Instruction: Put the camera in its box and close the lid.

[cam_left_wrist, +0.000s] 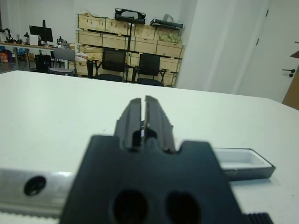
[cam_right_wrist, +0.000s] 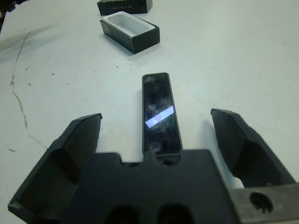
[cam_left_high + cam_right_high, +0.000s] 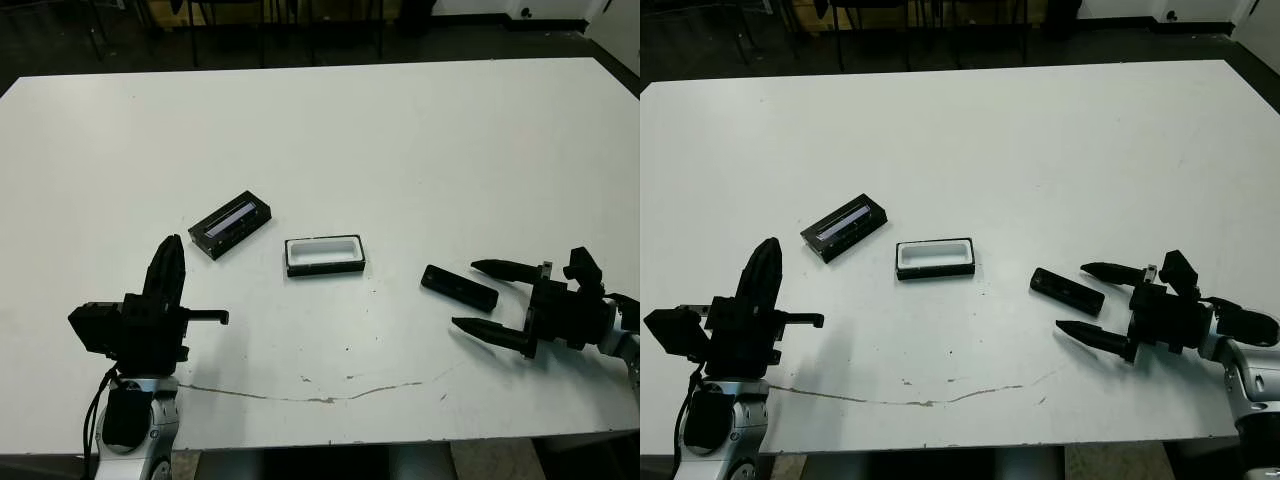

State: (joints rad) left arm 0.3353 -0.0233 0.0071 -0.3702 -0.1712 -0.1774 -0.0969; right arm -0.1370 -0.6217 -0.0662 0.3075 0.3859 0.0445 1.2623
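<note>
- The camera (image 2: 161, 113) lies flat on the table (image 3: 400, 140), in line with the gap of the right claw (image 3: 487, 297) and just ahead of its fingertips; one finger is set to either side of the camera's near end, and nothing is touched yet.
- The right claw is spread wide and nothing is held in it; the step in hand is judged to be the grasp of the camera.
- For a good grasp the claw should be eased forward until the fingers flank the middle of the bar's long sides, kept low to the table, then closed squarely; a grip near one end would likely let the slim bar swing.
- The box (image 3: 324, 254) stands open beyond the camera, white hollow upward, well apart from the right claw; the camera's length is best kept aligned with the hollow's length when it is carried over.
- The lid (image 3: 231, 225) lies beyond the box, nearer the left claw (image 3: 166, 270); it is not on the box.
- The left claw is held about level with its fingers pressed together and nothing between them; it is well apart from the box.
</note>
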